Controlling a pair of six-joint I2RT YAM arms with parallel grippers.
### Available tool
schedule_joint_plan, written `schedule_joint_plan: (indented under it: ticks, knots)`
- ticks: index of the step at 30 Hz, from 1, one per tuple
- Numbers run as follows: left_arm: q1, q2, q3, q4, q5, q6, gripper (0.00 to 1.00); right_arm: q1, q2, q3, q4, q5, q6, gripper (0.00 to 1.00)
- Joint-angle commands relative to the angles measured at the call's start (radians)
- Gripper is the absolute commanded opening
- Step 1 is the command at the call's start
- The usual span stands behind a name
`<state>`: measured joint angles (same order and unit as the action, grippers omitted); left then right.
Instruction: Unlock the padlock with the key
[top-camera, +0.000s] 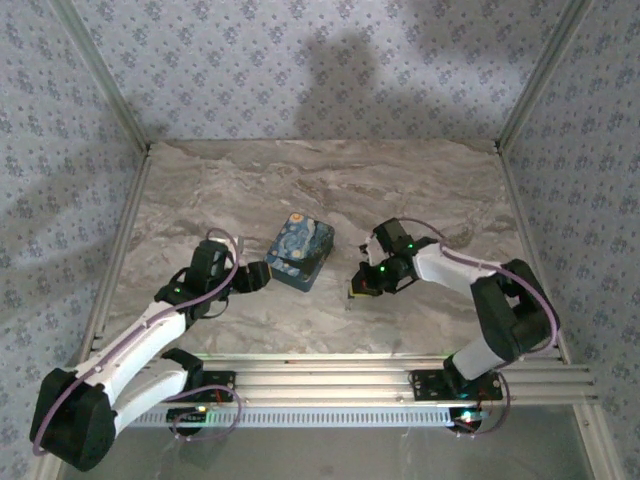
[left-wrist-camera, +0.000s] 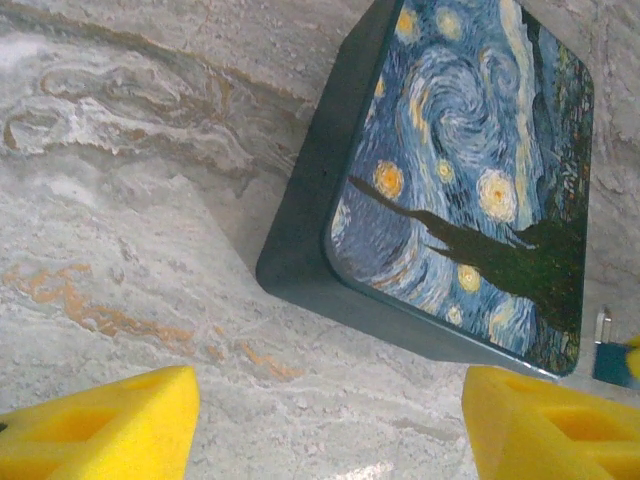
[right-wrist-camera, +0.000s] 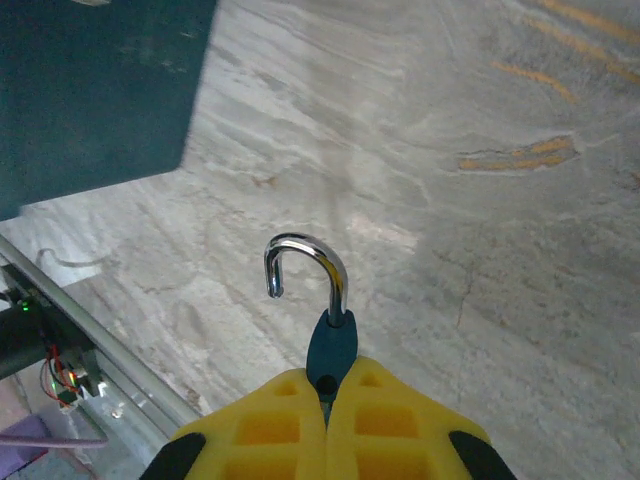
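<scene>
Jaws, top external view: the left gripper (top-camera: 262, 274) points at the near-left end of a blue printed box (top-camera: 300, 252) lying on the marble table (top-camera: 420, 190). Its opening is too small to judge here. The right gripper (top-camera: 358, 287) hangs just right of the box, apart from it, and what it holds cannot be made out at this size.

Left wrist view: the yellow fingers (left-wrist-camera: 100, 425) stand wide apart with nothing between them. The box (left-wrist-camera: 470, 170) lies ahead of them, showing a swirled blue lid with yellow stars, dark teal sides and rounded corners. Its far corner is cut off by the frame. A small teal-and-metal piece (left-wrist-camera: 606, 358) at the right edge is too cropped to identify.

Right wrist view: the fingers (right-wrist-camera: 270, 425) are pressed together on the padlock (right-wrist-camera: 331, 345), held above the table. Only the tip of its small teal body clears the pads; the rest is hidden. Its bright steel shackle (right-wrist-camera: 305, 262) hooks over to the left, the short end free of the body. The box side (right-wrist-camera: 90, 90) is blurred and cropped at upper left.
</scene>
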<state>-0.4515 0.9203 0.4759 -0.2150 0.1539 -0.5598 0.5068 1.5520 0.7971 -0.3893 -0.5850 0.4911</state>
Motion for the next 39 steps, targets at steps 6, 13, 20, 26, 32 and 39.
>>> schedule_joint_plan:
  ticks: [6,13,20,26,32,39]
  knots:
    - [0.005,-0.033,0.015,-0.044,0.024,-0.016,0.71,0.002,0.049,0.065,-0.021,0.084,-0.016,0.12]
    - [0.013,-0.009,0.083,-0.101,-0.004,0.056,0.72,-0.008,-0.081,0.079,-0.125,0.188,-0.025,0.39]
    - [0.084,0.064,0.246,-0.207,-0.020,0.180,0.98,-0.076,-0.341,0.114,-0.275,0.312,-0.063,0.52]
    - [0.207,0.156,0.363,-0.237,-0.056,0.243,0.98,-0.186,-0.581,0.137,-0.315,0.531,-0.164,0.69]
    - [0.311,0.170,0.303,0.001,-0.143,0.302,0.98,-0.287,-0.716,-0.025,-0.078,0.862,-0.275,1.00]
    - [0.325,0.153,0.100,0.396,-0.261,0.674,0.98,-0.428,-0.640,-0.334,0.388,0.959,-0.393,1.00]
